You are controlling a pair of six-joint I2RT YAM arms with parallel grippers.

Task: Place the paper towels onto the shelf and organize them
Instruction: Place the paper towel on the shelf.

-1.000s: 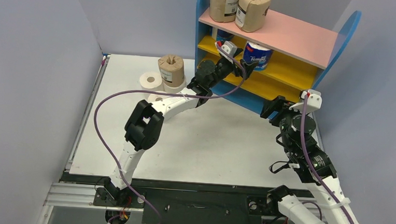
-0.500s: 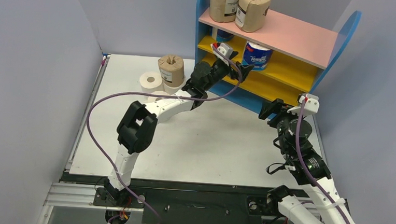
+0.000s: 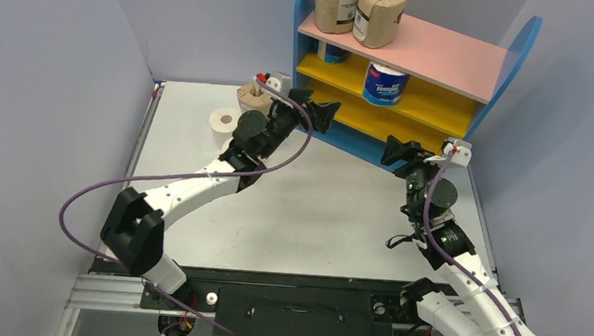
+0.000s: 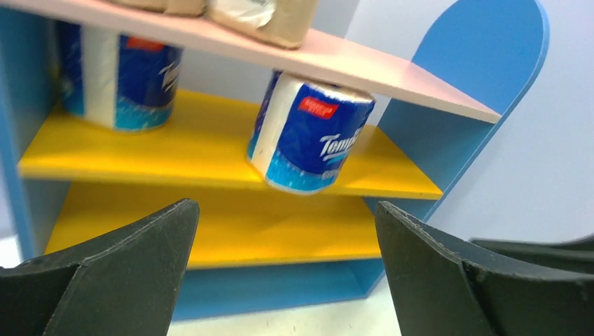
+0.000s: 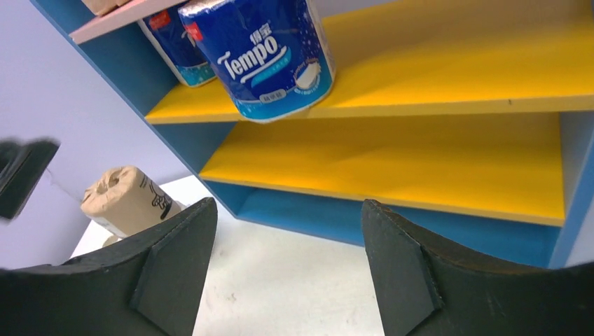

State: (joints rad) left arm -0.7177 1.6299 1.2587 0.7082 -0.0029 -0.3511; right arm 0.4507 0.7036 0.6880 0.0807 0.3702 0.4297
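The left arm (image 3: pixel 191 189) is held high over the table (image 3: pixel 337 217), elbow near the near-left edge and forearm angled up toward the shelf (image 3: pixel 519 49). The left gripper (image 3: pixel 315 107) hangs in the air just in front of the shelf's left end, jaws spread wide with nothing between them. The right arm (image 3: pixel 449 240) rises folded from its base, and the right gripper (image 3: pixel 394 152) points at the shelf's lower front, jaws well parted and empty. On the upper yellow board a blue-and-white roll (image 3: pixel 385 84) stands near the front edge, printed "Tempo" in white letters under a small red tag. A second blue-and-white roll (image 3: pixel 332 53) stands at that board's left end. Two brown-wrapped rolls (image 3: pixel 379 13) stand on the pink top board, their label print too small to read. A third brown roll (image 3: pixel 253 97) stands on the table behind the left wrist, with a plain white roll (image 3: pixel 224 121) beside it.
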